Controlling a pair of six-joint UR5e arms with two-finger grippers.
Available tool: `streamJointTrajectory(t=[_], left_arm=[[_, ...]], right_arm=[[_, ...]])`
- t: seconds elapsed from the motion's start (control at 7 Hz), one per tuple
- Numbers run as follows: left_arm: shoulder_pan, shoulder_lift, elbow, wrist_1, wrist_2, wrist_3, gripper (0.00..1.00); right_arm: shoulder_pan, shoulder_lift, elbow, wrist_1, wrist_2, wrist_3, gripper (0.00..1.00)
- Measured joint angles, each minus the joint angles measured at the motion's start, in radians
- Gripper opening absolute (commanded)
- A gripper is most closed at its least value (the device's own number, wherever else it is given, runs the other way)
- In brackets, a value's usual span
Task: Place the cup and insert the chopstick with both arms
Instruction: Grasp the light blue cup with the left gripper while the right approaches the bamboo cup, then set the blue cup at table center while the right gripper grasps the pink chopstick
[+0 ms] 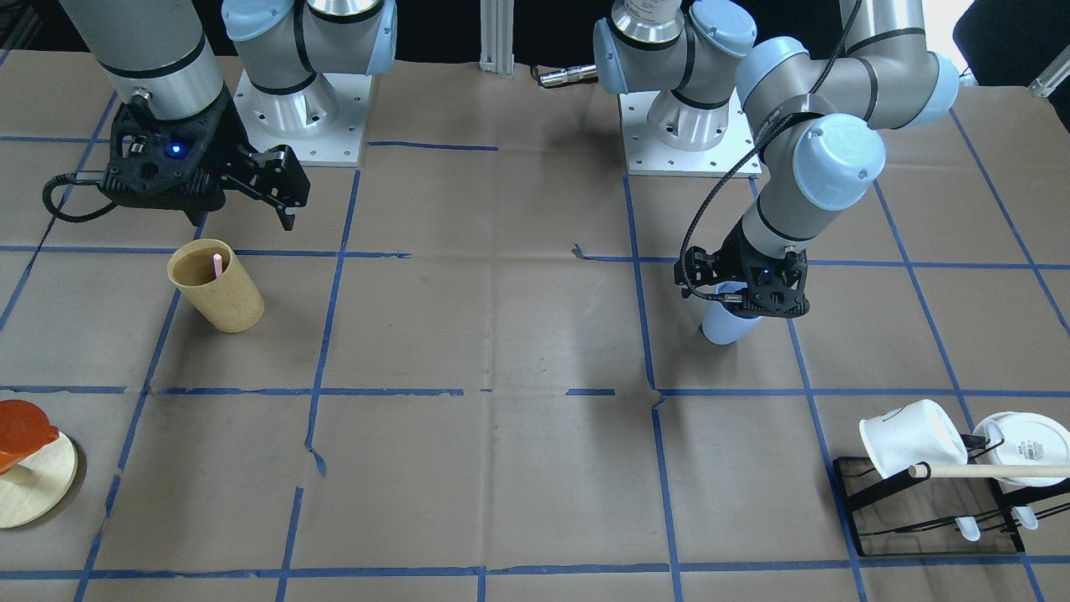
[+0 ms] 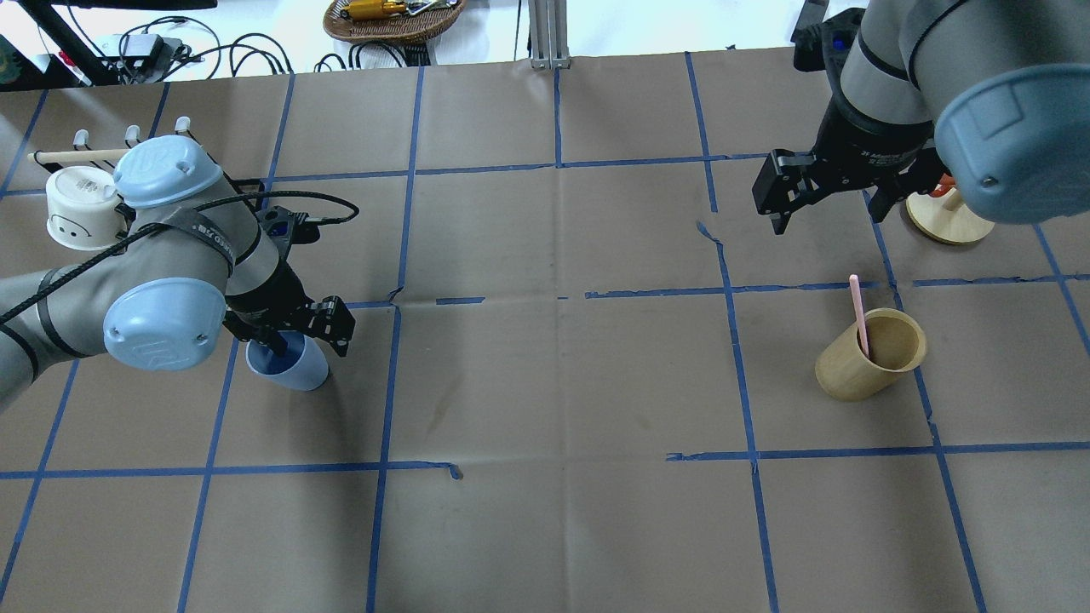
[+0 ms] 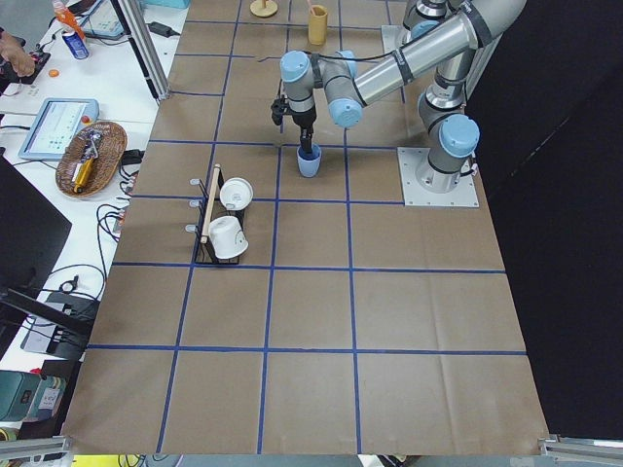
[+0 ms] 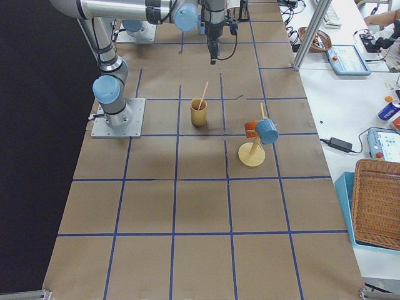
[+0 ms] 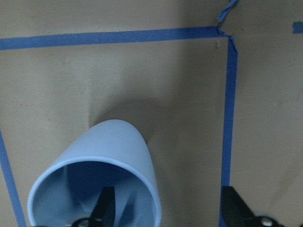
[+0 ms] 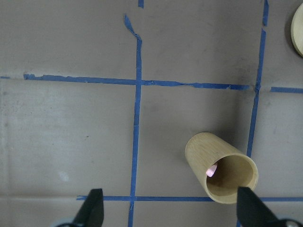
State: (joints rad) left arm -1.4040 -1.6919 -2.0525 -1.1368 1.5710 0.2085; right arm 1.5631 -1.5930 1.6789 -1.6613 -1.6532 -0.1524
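The light blue cup point(image 2: 294, 366) stands upright on the table at my left side; it also shows in the front view point(image 1: 720, 328) and the left wrist view point(image 5: 118, 151). My left gripper point(image 5: 170, 210) is open and low over the cup, with one finger inside it and the other outside its wall. The pale pink chopstick point(image 2: 858, 313) leans inside a tan wooden holder point(image 2: 856, 375) at my right side. My right gripper point(image 2: 826, 217) is open and empty, raised above the table beyond the holder, and the right wrist view looks down on the holder point(image 6: 203, 151).
A black rack point(image 1: 928, 510) with two white mugs point(image 2: 81, 209) and a wooden rod stands at the far left. A round wooden stand point(image 2: 949, 223) with an orange piece is at the far right. Blue tape lines grid the brown table.
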Motion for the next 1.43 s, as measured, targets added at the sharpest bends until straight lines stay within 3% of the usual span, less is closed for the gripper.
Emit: streamJointTrajectory(t=[0.14,0.71,1.0,1.43], left_arm=[[0.000,-0.011,0.002,0.001,0.000,-0.014,0.00],[-0.004,-0.005,0.016,0.007,0.003,-0.024,0.00],[-0.033,-0.016,0.065,-0.007,-0.004,-0.085,0.00],[-0.211,-0.087,0.201,-0.013,-0.051,-0.413,0.00]], right_arm=[[0.000,0.010,0.000,-0.002,-0.002,-0.151,0.99],[-0.004,0.049,0.014,-0.005,-0.010,-0.481,1.00],[-0.027,0.082,0.043,-0.004,-0.073,-0.529,1.00],[-0.043,0.094,0.054,0.019,-0.122,-0.530,1.00]])
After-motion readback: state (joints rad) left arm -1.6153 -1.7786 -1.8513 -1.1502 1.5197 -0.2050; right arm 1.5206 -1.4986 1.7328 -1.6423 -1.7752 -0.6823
